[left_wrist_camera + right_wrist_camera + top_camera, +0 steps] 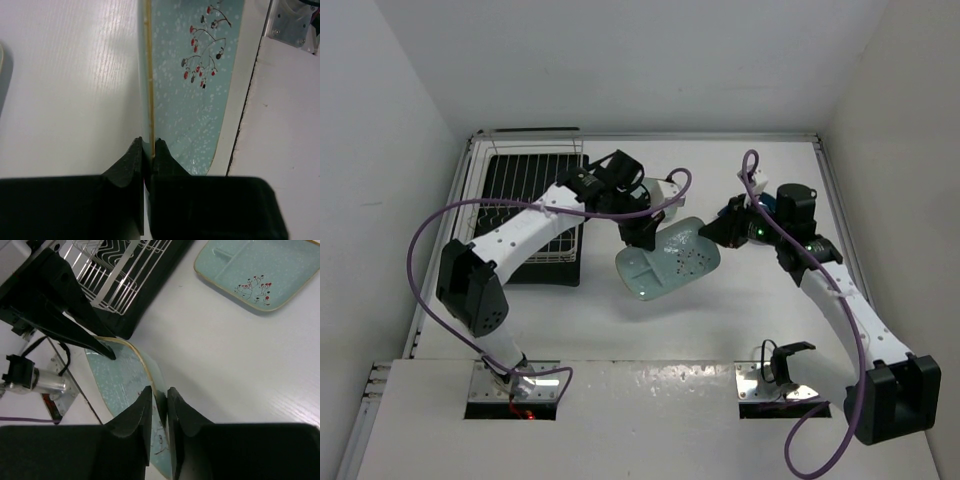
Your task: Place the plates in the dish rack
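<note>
The dish rack (525, 205) sits in the upper left of the top view on a black drip tray (545, 272). Its white wires are bare where they can be seen. The white left arm (520, 232) slants across the rack's lower right part, and a purple cable (420, 250) loops out to the left of it. From the right wrist, the rack's corner lies in the upper left. A second plate (250, 270) lies flat on the white table (720, 330) in the upper right, well apart from the rack.

The held plate (670, 262) is near the middle of the top view, just right of the tray and raised off the table between the two arms. It is a pale mint, rounded rectangle with inner dividers, fine white speckles and a small branch of red and dark berries. A thin tan line runs along its rim. The left wrist view shows it almost edge-on, running up the frame.

The left gripper (147, 150) pinches the plate's upper left edge — its fingers are drawn in narrow, with only the rim between them. The right gripper (159, 395) is opening around the opposite edge — the rim curves away from its fingertips toward the black left gripper at upper left.
</note>
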Controlling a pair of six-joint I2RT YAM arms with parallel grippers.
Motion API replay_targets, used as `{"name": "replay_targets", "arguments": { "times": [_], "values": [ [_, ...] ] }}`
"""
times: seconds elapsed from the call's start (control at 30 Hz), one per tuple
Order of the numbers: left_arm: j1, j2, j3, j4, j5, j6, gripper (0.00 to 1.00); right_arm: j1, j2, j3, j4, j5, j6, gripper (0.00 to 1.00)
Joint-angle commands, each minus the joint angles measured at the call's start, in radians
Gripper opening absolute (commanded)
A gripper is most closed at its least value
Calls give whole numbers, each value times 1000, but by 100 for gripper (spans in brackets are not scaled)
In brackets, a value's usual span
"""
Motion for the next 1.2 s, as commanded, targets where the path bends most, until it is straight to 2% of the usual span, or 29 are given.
{"name": "replay_targets", "arguments": {
  "times": [0.0,0.07,0.1,0.13,0.23,0.37,0.43,0.47,0.5,0.6,0.67,0.77,0.83,0.9,1.17],
  "values": [
    [-12,-94,14,45,-11,-45,0,13,-8,44,83,19,83,21],
    [14,-113,26,73,-62,-103,0,13,-7,51,45,113,83,66],
    [25,-113,51,73,-110,-120,0,15,-7,56,33,174,86,94],
    [37,-123,66,73,-134,-136,0,13,-3,64,11,235,98,100],
    [98,-149,138,73,-241,-177,0,13,-13,79,-37,383,130,100],
    [160,-196,244,47,-485,-173,0,13,-55,73,-66,518,169,100],
    [189,-205,310,4,-672,-130,0,13,-65,65,-81,562,189,100],
    [201,-219,321,-5,-739,-121,0,13,-80,65,-86,569,200,100],
    [227,-243,321,-5,-874,-96,0,13,-82,67,-113,575,207,100],
    [303,-289,286,-14,-1095,-55,0,18,-91,70,-145,604,230,100],
    [357,-301,275,-34,-1161,-54,0,30,-91,58,-152,619,250,100],
    [486,-301,260,-103,-1203,-117,0,50,-88,42,-168,650,266,100],
    [573,-301,238,-137,-1159,-160,0,71,-82,41,-187,682,279,100],
    [614,-323,173,-137,-1081,-160,0,84,-77,36,-187,705,276,100],
    [756,-279,93,-96,-1034,-160,0,117,-89,-21,-179,739,261,100]
  ]
}}
